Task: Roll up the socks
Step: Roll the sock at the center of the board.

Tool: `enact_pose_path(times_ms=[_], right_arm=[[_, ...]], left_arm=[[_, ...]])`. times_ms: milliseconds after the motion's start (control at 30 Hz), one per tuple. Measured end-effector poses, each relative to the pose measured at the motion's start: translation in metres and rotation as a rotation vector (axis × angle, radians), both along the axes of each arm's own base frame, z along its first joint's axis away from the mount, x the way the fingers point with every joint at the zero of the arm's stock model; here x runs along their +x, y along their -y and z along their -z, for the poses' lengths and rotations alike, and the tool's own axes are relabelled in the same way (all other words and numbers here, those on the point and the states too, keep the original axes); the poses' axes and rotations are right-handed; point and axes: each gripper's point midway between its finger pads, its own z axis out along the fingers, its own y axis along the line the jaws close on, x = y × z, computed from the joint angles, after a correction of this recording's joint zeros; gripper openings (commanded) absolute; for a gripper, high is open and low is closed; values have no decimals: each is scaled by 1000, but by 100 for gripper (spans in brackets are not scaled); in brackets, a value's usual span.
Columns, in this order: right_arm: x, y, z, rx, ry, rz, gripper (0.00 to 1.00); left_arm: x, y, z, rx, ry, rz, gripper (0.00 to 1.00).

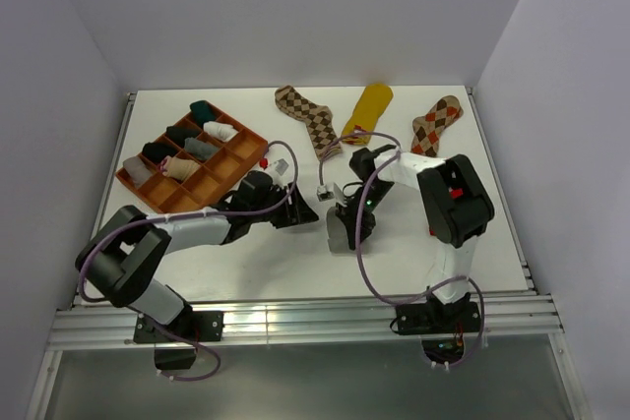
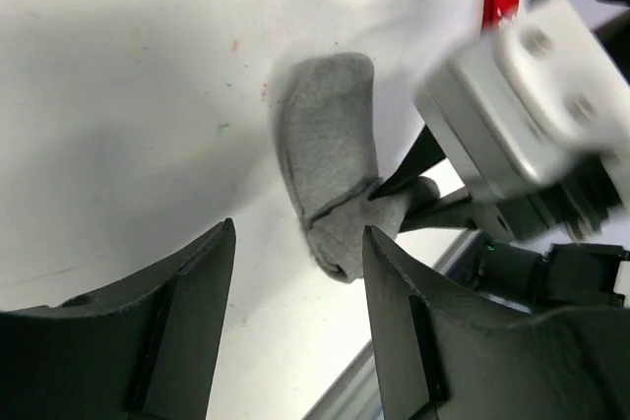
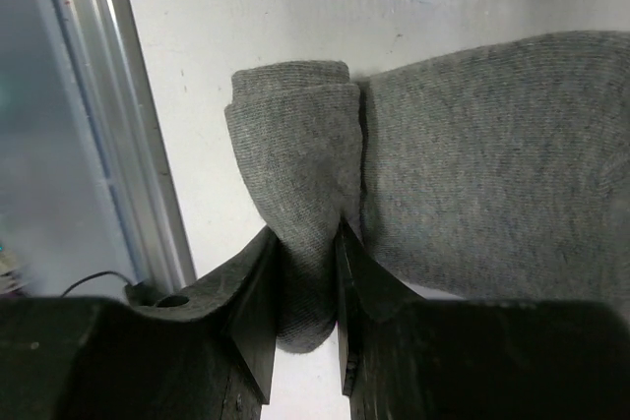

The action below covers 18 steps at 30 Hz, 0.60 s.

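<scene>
We see the right gripper (image 3: pixel 307 243) clamped on the grey sock's (image 3: pixel 482 154) rolled end, mid-table. The left gripper (image 2: pixel 298 235) (jaws wide, empty) hovers just short of it, the sock's length running straight ahead.

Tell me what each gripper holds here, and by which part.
The right gripper pinches the grey sock by its rolled-up end, with the fold clamped between its fingers. The left gripper is open and holds nothing.

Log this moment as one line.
left gripper: open, empty | right gripper: shut on folded end of grey sock | roll: started, unfinished
</scene>
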Motion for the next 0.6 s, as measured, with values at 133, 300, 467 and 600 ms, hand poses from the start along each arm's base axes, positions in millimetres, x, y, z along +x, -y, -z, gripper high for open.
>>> enact_pose_path(times_ms=[133,300,467,600], right_arm=[[1,0,0,-30,-99,22,18],[1,0,1,-63,-186,50,18],[1,-1,1,-92,-254,73,18],[1,-1,1,-107,-280,83,18]], left_arm=[[-2,-4,-7,49,127,5,62],[-20,20,-14,127,311,134,62],[-30,56,-29,167,461,258,62],[-28,66,-19,212,502,307,61]])
